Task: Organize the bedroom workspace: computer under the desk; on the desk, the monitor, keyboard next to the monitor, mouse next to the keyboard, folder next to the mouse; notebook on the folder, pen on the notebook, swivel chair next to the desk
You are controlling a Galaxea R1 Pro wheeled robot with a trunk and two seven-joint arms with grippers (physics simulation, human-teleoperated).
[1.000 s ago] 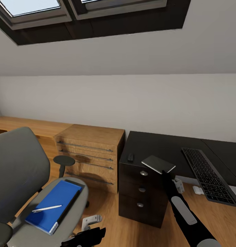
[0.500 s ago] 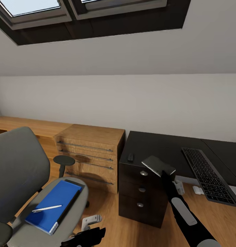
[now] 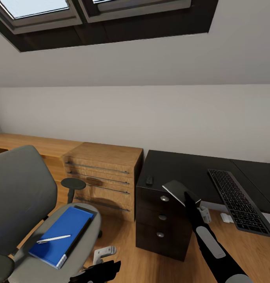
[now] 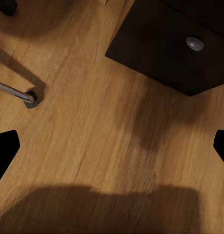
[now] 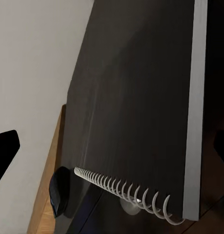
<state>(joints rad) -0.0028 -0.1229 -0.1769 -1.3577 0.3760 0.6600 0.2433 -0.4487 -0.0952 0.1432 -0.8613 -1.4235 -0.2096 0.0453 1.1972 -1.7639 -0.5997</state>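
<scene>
Head view: grey notebook [image 3: 179,190], thin, flat and tilted, is between the right gripper's open fingers at the desk [image 3: 182,169] front edge, keyboard [image 3: 238,200] alongside. Blue folder [image 3: 64,234] with white pen [image 3: 53,238] is seen on swivel chair [image 3: 37,220].

Left wrist view: fingers spread wide over wood floor [image 4: 92,146].

Right wrist view: notebook's white spiral binding [image 5: 126,191] is shown, between open fingers.

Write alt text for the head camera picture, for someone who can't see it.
The open right gripper is at a grey notebook tilted on the black desk's edge, left of the keyboard. At lower left, a grey swivel chair carries a blue folder with a white pen lying on it.
</scene>
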